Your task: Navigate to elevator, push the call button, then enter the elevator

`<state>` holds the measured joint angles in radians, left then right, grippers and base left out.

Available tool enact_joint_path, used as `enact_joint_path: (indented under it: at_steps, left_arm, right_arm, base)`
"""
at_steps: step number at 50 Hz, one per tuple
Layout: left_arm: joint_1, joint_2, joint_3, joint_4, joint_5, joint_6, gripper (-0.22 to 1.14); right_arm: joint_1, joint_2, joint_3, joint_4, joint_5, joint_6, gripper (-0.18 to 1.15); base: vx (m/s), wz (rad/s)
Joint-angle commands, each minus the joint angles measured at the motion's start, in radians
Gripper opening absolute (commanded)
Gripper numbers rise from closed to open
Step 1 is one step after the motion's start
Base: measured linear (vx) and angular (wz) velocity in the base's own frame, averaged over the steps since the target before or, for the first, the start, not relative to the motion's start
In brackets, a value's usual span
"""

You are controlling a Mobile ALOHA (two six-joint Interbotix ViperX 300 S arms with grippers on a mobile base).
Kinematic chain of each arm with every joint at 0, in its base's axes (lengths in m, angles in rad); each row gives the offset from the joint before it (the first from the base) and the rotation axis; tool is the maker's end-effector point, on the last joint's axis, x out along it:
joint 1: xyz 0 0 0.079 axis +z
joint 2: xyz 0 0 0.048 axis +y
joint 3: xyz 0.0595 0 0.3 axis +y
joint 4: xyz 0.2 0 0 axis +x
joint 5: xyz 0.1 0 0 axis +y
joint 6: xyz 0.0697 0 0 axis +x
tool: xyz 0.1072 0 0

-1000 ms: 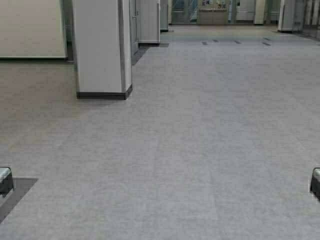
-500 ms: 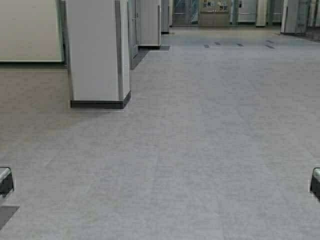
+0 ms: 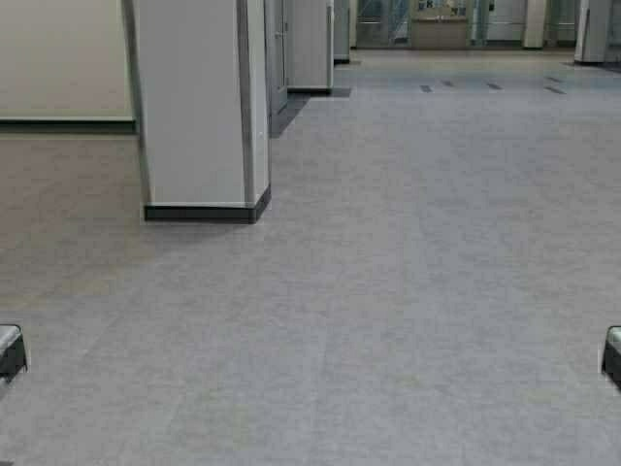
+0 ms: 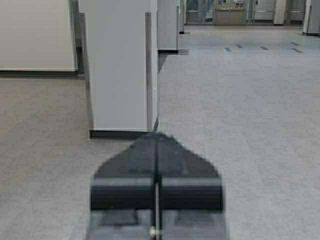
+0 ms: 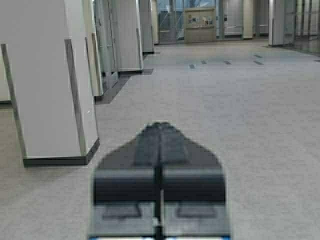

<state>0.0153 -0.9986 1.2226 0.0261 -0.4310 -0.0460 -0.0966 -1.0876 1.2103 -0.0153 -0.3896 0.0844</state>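
Note:
I am in a wide hall with a grey floor. Steel-grey door panels show in a recess behind the nearest white pillar; they also show in the right wrist view. I cannot tell whether they are the elevator. The call button is out of view. My left gripper is shut and empty, pointing forward at the pillar's base. My right gripper is shut and empty, pointing down the hall. Only the edges of both arms show low in the high view, the left and the right.
The white square pillar stands ahead on the left with a dark base. More pillars follow behind it. A pale wall lies at far left. A notice stand and glass doors are at the far end. Open floor runs ahead and right.
The robot has driven forward: the nearest pillar is closer and lower in the high view. The scene first shifted left, then right. Both grippers stay as they were.

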Motion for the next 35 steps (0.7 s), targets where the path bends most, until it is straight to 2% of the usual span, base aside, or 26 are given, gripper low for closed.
enact_joint_path:
  at_steps: [1, 23, 35]
  left_arm:
    - [0.0, 0.008, -0.009, 0.0, -0.015, -0.002, 0.03]
    - [0.0, 0.011, 0.003, 0.0, -0.017, -0.002, 0.03]
    - [0.002, 0.018, -0.002, 0.003, -0.018, -0.006, 0.03]
  right_arm:
    - [0.002, 0.006, -0.015, 0.0, -0.012, 0.002, 0.05]
    - [0.002, 0.032, -0.018, 0.0, -0.049, 0.02, 0.05]
    - [0.002, 0.014, -0.017, 0.0, -0.051, 0.029, 0.05]
  base:
    - [0.69, 0.1]
    - [0.7, 0.08]
    - [0.69, 0.25]
